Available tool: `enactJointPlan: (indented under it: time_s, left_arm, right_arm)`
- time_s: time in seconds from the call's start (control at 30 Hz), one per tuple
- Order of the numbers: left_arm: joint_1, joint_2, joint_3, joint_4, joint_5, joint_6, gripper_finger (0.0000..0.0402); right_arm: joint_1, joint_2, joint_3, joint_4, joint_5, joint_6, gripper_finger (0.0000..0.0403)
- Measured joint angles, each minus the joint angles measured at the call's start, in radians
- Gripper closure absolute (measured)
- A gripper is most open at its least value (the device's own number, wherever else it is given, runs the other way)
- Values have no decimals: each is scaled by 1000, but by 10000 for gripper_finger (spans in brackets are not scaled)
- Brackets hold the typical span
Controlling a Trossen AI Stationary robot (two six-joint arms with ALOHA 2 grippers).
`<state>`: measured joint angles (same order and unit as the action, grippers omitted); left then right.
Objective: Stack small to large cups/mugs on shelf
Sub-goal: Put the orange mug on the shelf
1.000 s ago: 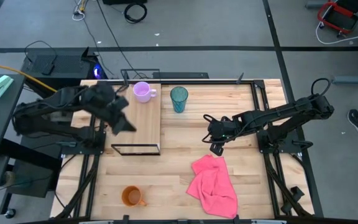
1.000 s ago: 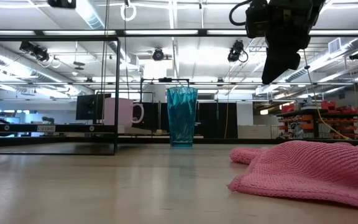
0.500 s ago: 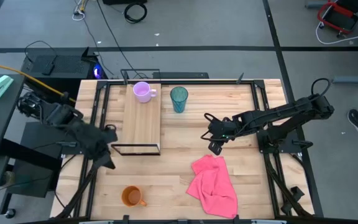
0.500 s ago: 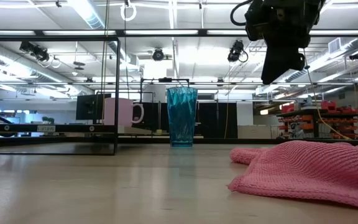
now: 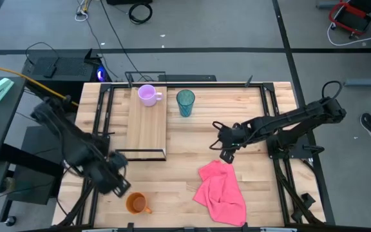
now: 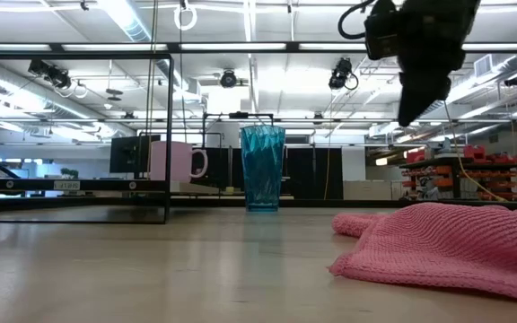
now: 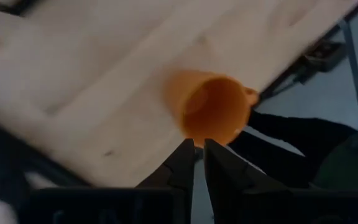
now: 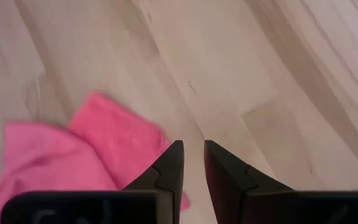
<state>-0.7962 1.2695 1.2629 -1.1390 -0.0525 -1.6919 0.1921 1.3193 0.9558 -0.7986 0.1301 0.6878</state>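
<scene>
With arms low over the worktop [image 5: 172, 187]:
Left gripper [image 5: 117, 185]: beside orange mug [image 5: 136, 203], jaws seemingly narrow, empty.
Right gripper [image 5: 225, 154]: above cloth [image 5: 223, 192], jaws slightly spread.

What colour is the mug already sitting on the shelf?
Pale purple mug on the shelf; the high view shows it best.

From straight overhead, the high camera takes in the whole slatted tabletop [image 5: 185, 138], floor all around it. Down at board level, the low camera looks flat across the wood into the room, the teal tumbler [image 6: 263, 167] dead ahead and the pink cloth [image 6: 438, 242] close by. The left wrist camera stares down close at the orange mug [image 7: 213, 112] at the table's edge. The right wrist camera hangs just above the cloth, which the high and low views also catch.
</scene>
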Motion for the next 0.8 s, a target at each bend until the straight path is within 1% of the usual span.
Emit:
enactJointPlan:
  time_s: [0.1,0.2,0.37,0.5,0.67,0.8]
  left_arm:
    - [-16,77,0,100,0,-26,356]
    - [-27,148,0,137,0,-62,359]
    - [-35,235,0,107,0,-117,364]
    - [-34,276,0,94,0,-129,364]
    - [-32,315,0,83,0,-125,350]
    - [-32,321,0,68,0,-129,338]
  right_arm:
    - [28,0,0,-28,0,-10,332]
    - [58,0,0,-27,0,-16,332]
    - [95,0,0,-26,1,-18,332]
    - [119,0,0,-24,0,-13,332]
    - [126,0,0,-21,4,-7,332]
    - [125,0,0,-3,11,8,332]
